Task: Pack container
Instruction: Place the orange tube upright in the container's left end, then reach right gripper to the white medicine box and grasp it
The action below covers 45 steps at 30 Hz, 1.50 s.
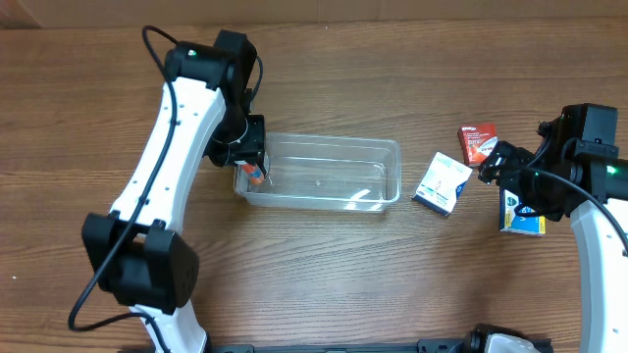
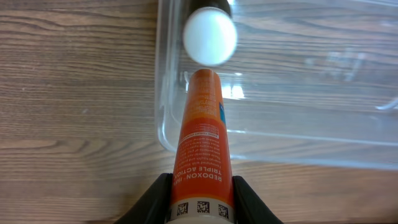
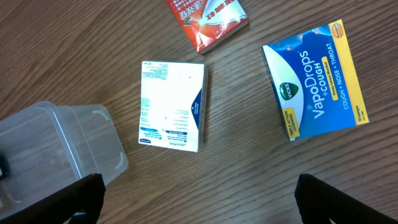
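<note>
Clear, smooth-walled rectangular container (image 1: 324,175) with rounded corners, mid-desk (image 1: 324,275); long axis left–right in the overhead view. The left pincer (image 2: 200,202) clamps a glossy orange tube (image 2: 202,137), its orange end pointing over the container's left end. The right pincer (image 3: 200,199) gapes wide, empty.

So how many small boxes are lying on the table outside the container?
3, all right of the container: a white box nearest it, a red one farther back, a blue VapoDrops one partly under the right arm.
</note>
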Available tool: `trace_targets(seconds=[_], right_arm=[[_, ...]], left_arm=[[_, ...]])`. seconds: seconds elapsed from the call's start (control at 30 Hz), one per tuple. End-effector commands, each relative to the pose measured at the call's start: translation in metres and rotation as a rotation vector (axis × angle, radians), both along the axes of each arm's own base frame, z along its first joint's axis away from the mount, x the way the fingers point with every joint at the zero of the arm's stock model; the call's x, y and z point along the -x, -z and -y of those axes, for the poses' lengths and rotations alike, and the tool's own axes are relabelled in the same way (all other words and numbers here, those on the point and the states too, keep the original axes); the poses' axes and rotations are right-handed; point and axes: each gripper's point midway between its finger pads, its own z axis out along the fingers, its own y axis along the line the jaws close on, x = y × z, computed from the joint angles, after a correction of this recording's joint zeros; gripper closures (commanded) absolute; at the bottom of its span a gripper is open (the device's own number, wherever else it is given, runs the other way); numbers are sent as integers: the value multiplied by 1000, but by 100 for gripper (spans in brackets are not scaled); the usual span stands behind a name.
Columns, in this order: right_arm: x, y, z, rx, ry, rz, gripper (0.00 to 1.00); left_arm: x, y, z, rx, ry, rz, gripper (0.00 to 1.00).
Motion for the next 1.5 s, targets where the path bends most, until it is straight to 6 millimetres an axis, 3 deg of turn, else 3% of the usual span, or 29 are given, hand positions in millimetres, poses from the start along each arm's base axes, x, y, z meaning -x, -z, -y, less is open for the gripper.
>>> trace_targets(seconds=[0.0, 0.3, 0.5, 0.63, 0.73, 0.87, 0.9, 1.03, 1.13, 1.17, 1.2, 1.3, 1.47], right_arm=[[-4, -8, 0, 0, -4, 30, 0], [-4, -8, 0, 0, -4, 31, 0], [-4, -8, 0, 0, -4, 30, 0], [-4, -8, 0, 0, -4, 30, 0], [-4, -8, 0, 0, -4, 31, 0], [-4, -8, 0, 0, -4, 30, 0], [-4, -8, 0, 1, -4, 30, 0], [-3, -8, 0, 2, -3, 30, 0], [-3, -8, 0, 3, -3, 30, 0], [-3, -8, 0, 3, -2, 30, 0], [-3, -8, 0, 1, 0, 29, 0], [7, -7, -4, -18, 18, -15, 0], [10, -20, -23, 15, 9, -22, 0]], left_arm=[[-6, 14, -4, -48, 1, -16, 96], [-2, 58, -5, -52, 1, -46, 96], [5, 69, -6, -58, 6, -74, 90], [4, 69, -5, -56, 9, -65, 35], [0, 65, -4, -50, 25, -49, 27], [-13, 39, 1, -26, 27, 22, 25], [-20, 17, 2, -17, 29, 75, 23], [-26, -36, -2, 0, 25, 227, 17], [-19, -85, -23, -38, 10, 382, 14], [-13, -100, -33, -50, 3, 423, 2], [-6, -114, -42, -50, -3, 459, 0], [11, -143, -73, -62, -58, 537, 0], [32, -165, -107, -44, -104, 611, 0]])
